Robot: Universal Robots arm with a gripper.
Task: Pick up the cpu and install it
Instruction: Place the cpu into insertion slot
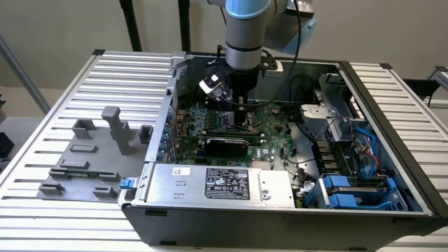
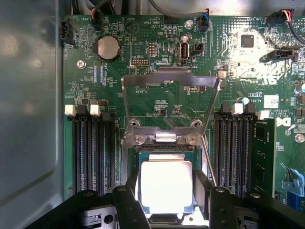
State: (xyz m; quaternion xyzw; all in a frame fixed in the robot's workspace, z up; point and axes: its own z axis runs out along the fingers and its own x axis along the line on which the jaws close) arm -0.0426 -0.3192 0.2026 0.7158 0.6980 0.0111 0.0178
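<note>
Wrist view: the cpu lies flat over the socket frame on the green motherboard. The gripper has its fingers pinching two opposite edges of the chip. The load plate stands open. Judged light, stiff, smooth-topped and fragile underneath, so hold by the side edges only, kept level. Seating cannot be told.
</note>
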